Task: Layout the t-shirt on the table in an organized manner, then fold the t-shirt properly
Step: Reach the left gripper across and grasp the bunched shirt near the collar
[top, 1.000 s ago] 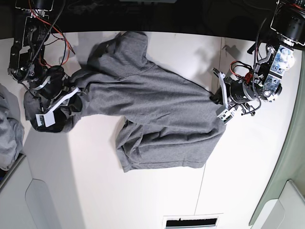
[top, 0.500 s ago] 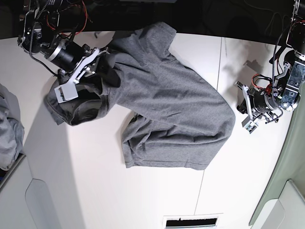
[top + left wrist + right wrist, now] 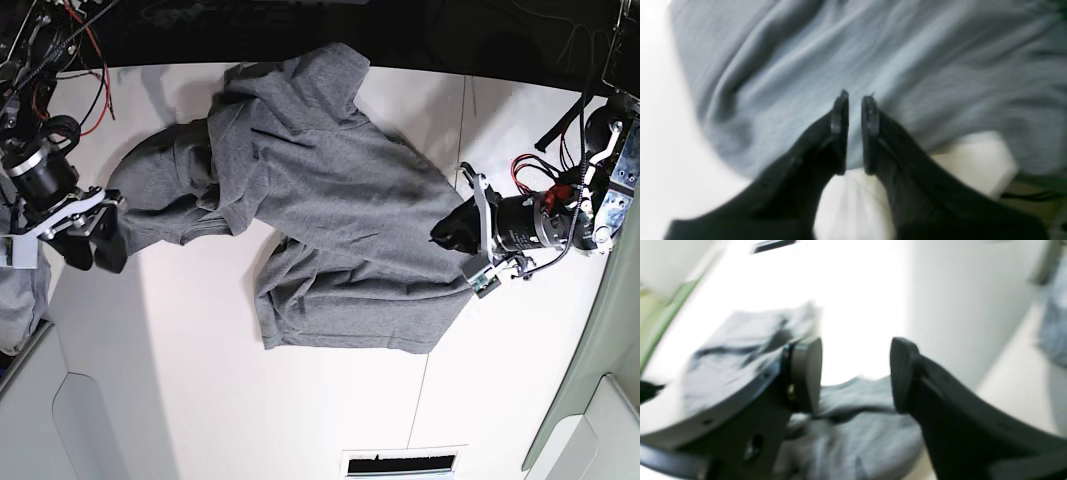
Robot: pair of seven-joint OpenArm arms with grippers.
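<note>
Lying rumpled across the table (image 3: 300,420), the t-shirt (image 3: 330,210) awaits spreading: left gripper (image 3: 855,110), nearly pressed together, hovers above its right edge; right gripper (image 3: 855,373), spread and empty, hangs beside its left side.

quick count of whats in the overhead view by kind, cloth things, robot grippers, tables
cloth things: 2, the grey t-shirt and a paler cloth bundle at the edge
grippers: 2, left gripper and right gripper
tables: 1, the white table
total: 5
</note>
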